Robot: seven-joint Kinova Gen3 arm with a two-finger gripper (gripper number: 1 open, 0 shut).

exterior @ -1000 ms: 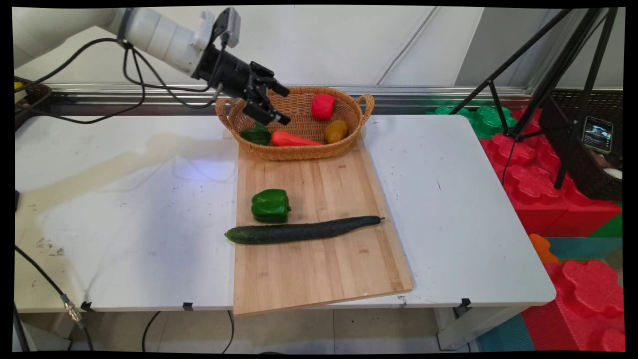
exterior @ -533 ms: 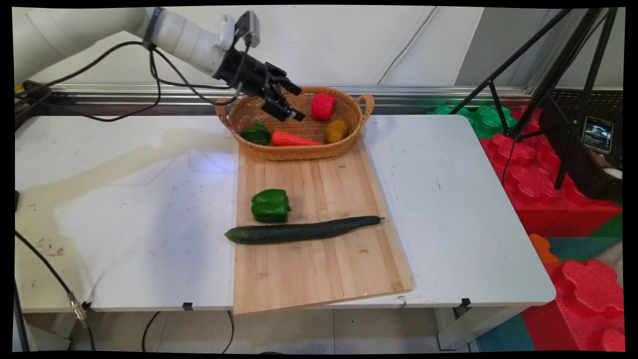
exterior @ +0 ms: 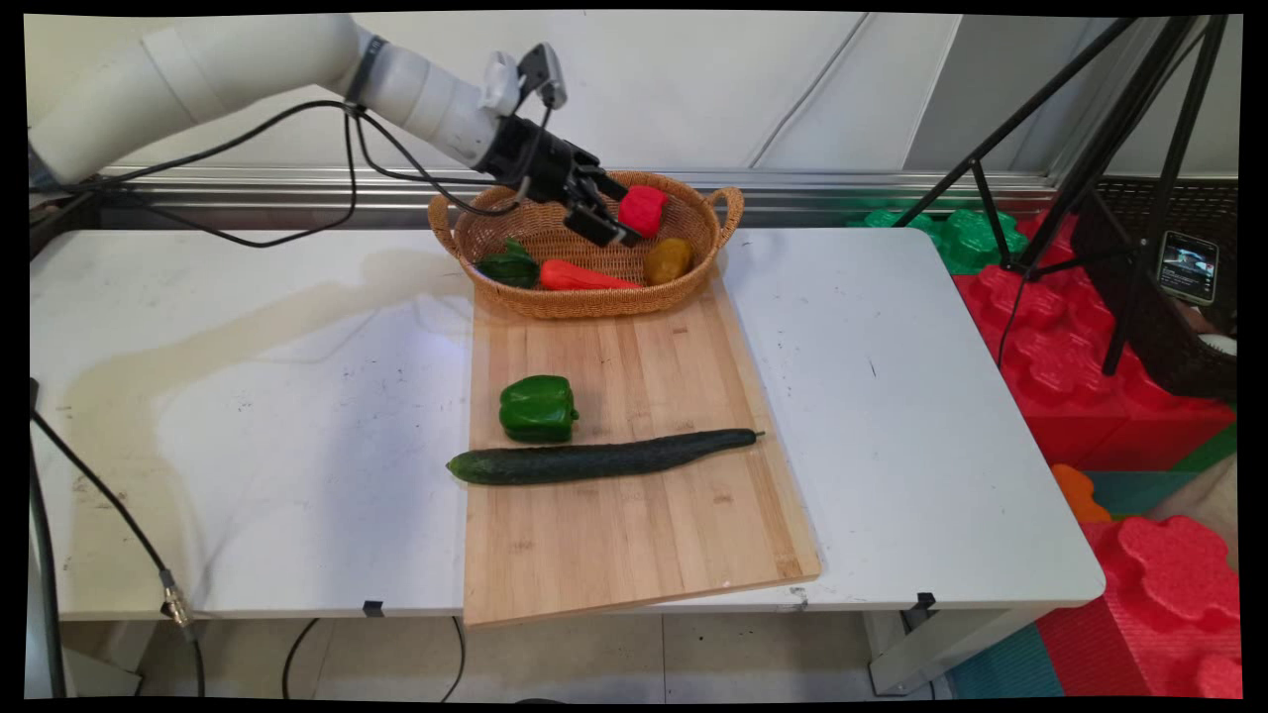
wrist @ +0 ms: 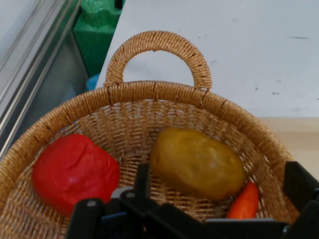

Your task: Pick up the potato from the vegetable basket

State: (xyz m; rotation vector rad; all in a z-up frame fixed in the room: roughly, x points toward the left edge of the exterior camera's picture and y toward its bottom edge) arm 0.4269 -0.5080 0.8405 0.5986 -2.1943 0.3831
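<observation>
Gripper (exterior: 622,212) is open and empty, jaws spread wide. It hangs tilted down over the inside of the wicker basket (exterior: 594,305), toward its far side. Nearest thing is the red lumpy vegetable (exterior: 646,210), probably a red pepper, just beside the fingertips at the basket's far wall. No contact shows in either view. In the hand view the yellowish-brown potato (wrist: 197,162) lies between the two spread fingers, below them on the basket floor, with the red vegetable off to one side. An orange carrot (exterior: 584,277) lies along the basket's near wall, its tip next to the potato. A dark green vegetable (exterior: 510,267) sits at the basket's left end; I cannot tell its kind. The basket stands on the far end of a wooden cutting board (exterior: 634,535). In front of the basket, well apart from it, a green bell pepper (exterior: 538,408) sits on the board. Just in front of that pepper lies a long cucumber (exterior: 604,458), crosswise, its left end over the board's edge. The board rests on the white table (exterior: 248,446). Red foam blocks (exterior: 1050,376) and a black tripod (exterior: 1100,149) stand right of the basket, beyond the table.
</observation>
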